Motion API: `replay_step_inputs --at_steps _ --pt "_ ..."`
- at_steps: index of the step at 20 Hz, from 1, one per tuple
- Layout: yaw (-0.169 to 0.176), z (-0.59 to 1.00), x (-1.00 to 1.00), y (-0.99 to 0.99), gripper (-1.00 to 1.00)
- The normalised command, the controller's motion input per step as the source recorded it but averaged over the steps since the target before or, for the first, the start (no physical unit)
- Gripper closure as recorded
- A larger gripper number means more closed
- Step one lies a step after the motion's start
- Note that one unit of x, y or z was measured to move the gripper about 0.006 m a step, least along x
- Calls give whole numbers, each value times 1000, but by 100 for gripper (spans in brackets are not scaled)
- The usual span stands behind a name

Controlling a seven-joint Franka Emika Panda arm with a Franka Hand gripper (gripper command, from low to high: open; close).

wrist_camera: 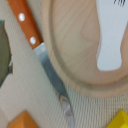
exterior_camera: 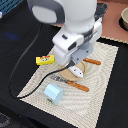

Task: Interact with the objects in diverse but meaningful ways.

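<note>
In the exterior view my gripper (exterior_camera: 75, 65) hangs low over the tan round plate (exterior_camera: 76, 73). The arm hides its fingers, but they are open. A yellow red-marked packet (exterior_camera: 44, 60) lies on the exterior view's left of the plate. A pale blue-and-white carton (exterior_camera: 53, 93) stands nearer the mat's front edge. The wrist view shows a white oblong piece (wrist_camera: 110, 42) lying on the plate (wrist_camera: 80, 45). A yellow corner (wrist_camera: 121, 120) and an orange corner (wrist_camera: 22, 121) show at that picture's edge. These are my fingertips.
An orange-handled knife (exterior_camera: 75, 84) lies beside the plate, also in the wrist view (wrist_camera: 42, 60). Another orange-handled utensil (exterior_camera: 92, 61) lies on the plate's far side. All rest on a woven mat (exterior_camera: 100, 95) on a black table. A bowl (exterior_camera: 123, 19) stands at the back.
</note>
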Motion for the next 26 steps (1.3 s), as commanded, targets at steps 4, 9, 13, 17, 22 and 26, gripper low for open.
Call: replay_step_inputs --at_steps 4,9,13,17,22,26 --pt "-174 270 -102 -314 -100" --pt "-264 118 -6 -322 -100" --pt "-221 91 0 -399 -100" --pt "-168 124 56 -470 -100" --pt "-109 1 26 -532 -100" --pt "-54 0 0 -524 -100"
